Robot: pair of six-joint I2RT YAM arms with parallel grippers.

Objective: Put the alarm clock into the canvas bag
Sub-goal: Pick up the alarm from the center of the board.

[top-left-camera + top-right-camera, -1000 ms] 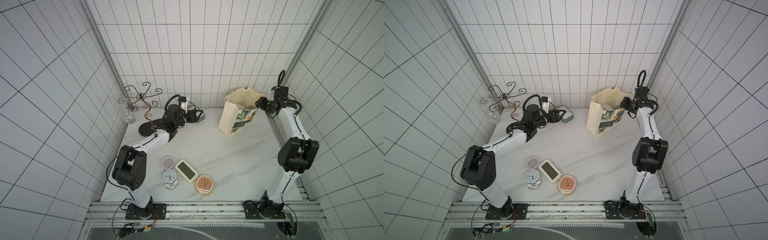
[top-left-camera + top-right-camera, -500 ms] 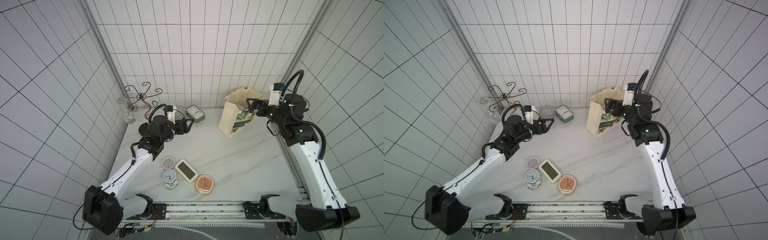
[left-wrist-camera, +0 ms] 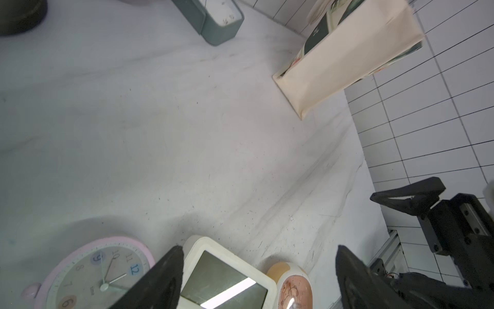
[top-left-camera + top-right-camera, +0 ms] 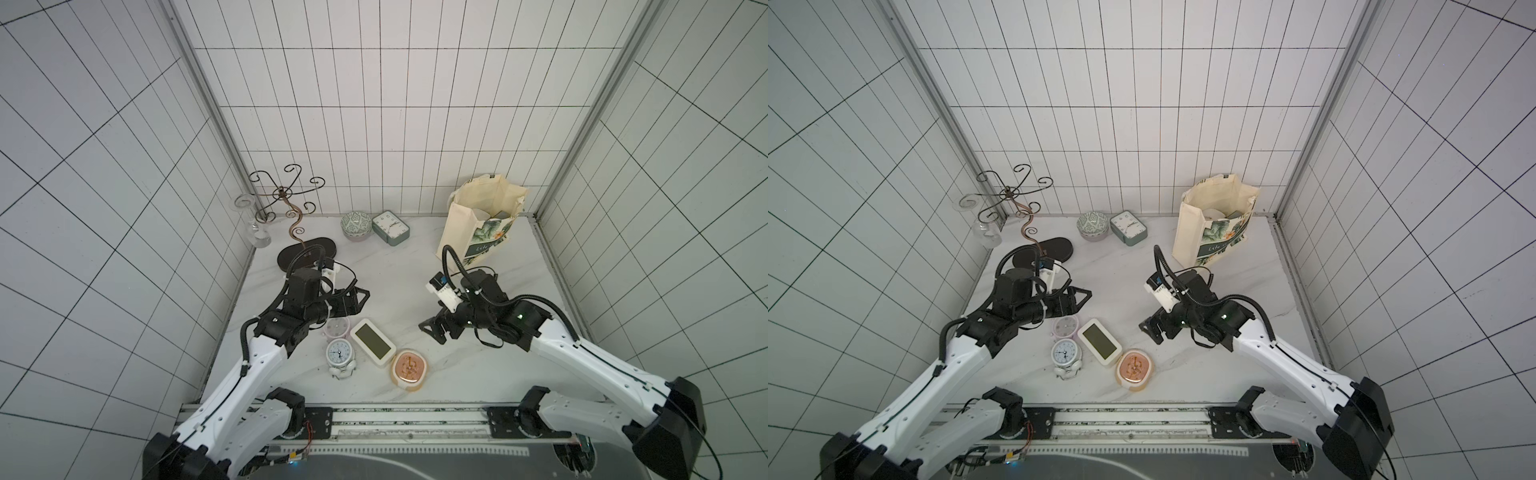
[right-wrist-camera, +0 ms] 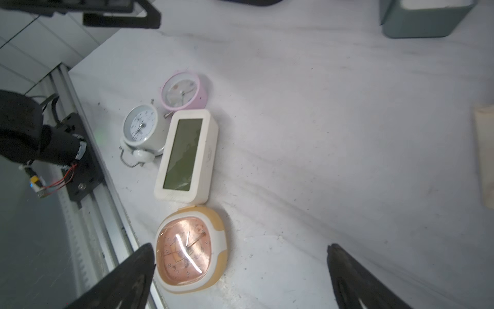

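The left end effector (image 4: 360,302) and right end effector (image 4: 430,332) hang spread, empty. Between them, nearer the left, lies the white rectangular plastic alarm clock (image 4: 372,343): probably light, rigid and slick, so pinch its long sides.

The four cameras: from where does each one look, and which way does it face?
Top views: high over the front rail, looking down at the whole table, bag at the back; both arms, left gripper and right gripper show.
Left wrist: on the left arm, facing across the table to the bag; own open fingers, plus the right gripper.
Right wrist: on the right arm, facing the digital clock and orange clock; own open fingers, plus the left gripper.
Shared: both wrist views show both those clocks.
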